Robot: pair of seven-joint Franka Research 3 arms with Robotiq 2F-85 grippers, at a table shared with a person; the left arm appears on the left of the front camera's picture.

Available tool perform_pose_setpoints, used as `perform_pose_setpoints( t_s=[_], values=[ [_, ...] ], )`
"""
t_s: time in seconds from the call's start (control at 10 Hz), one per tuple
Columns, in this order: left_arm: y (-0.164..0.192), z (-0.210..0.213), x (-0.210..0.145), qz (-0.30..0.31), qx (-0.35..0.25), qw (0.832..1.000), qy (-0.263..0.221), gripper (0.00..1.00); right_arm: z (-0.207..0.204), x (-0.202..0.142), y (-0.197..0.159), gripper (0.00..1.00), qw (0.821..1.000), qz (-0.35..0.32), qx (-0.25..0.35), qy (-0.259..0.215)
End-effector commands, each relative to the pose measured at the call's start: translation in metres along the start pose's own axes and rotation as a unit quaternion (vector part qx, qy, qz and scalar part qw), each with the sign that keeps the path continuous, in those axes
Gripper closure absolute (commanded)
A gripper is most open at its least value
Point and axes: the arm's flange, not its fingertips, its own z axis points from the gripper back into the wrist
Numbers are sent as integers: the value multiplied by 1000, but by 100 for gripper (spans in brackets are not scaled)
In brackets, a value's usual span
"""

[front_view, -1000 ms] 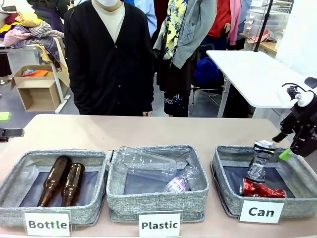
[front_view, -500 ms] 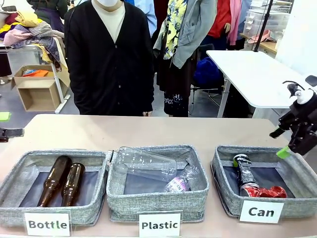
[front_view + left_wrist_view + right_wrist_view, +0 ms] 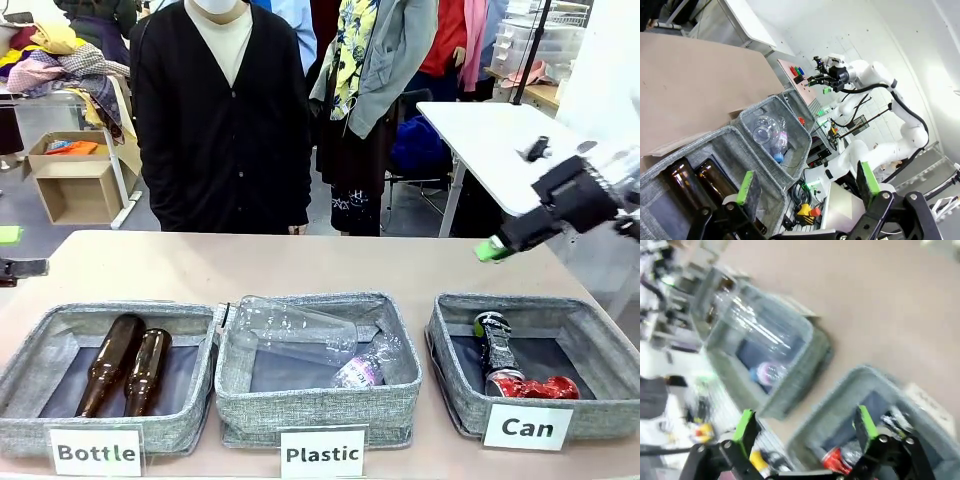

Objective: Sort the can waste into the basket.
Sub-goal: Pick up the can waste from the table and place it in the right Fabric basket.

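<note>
Red crushed can (image 3: 535,386) and black can (image 3: 493,341) lie in the basket (image 3: 448,375).
Right end effector (image 3: 805,427) spread wide, empty; left end effector (image 3: 807,182) likewise.

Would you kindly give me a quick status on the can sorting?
Right hand open, empty, raised above table. Left hand open, over Bottle basket. Black can and crushed red can both lying in Can basket. Nothing in the way.

Robot lab/test room w/ recycling sorting going on. Labelled grey bins (image 3: 318,398) on tan table (image 3: 300,262), white robot arm (image 3: 880,80) beyond left fingers, button box (image 3: 796,75), clothes pile (image 3: 60,60), cardboard box (image 3: 72,180), white work table (image 3: 500,150).
</note>
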Motion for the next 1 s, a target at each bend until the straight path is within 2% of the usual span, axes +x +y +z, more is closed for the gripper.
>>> perform_pose_setpoints(
  t_s=[0.0, 0.2, 0.3, 0.4, 0.5, 0.6, 0.9],
  values=[
    [-2, -2, -1, -7, 3, 1000, -2, 0, 4, 33, -23, 0, 939, -285, 176, -76],
    [-2, -2, -1, -7, 3, 1000, -2, 0, 9, 35, -48, 0, 899, -346, 258, -71],
    [-2, -2, -1, -7, 3, 1000, -2, 0, 9, 32, -58, 0, 887, -369, 270, -69],
    [-2, -2, -1, -7, 3, 1000, -2, 0, 11, 29, -69, 0, 875, -381, 288, -82],
    [-2, -2, -1, -7, 3, 1000, -2, 0, 16, 26, -78, 0, 864, -389, 298, -115],
    [-2, -2, -1, -7, 3, 1000, -2, 0, 7, 21, -67, 0, 919, -311, 243, -25],
    [-2, -2, -1, -7, 3, 1000, -2, 0, 7, 21, -67, 0, 919, -311, 243, -25]
  ],
)
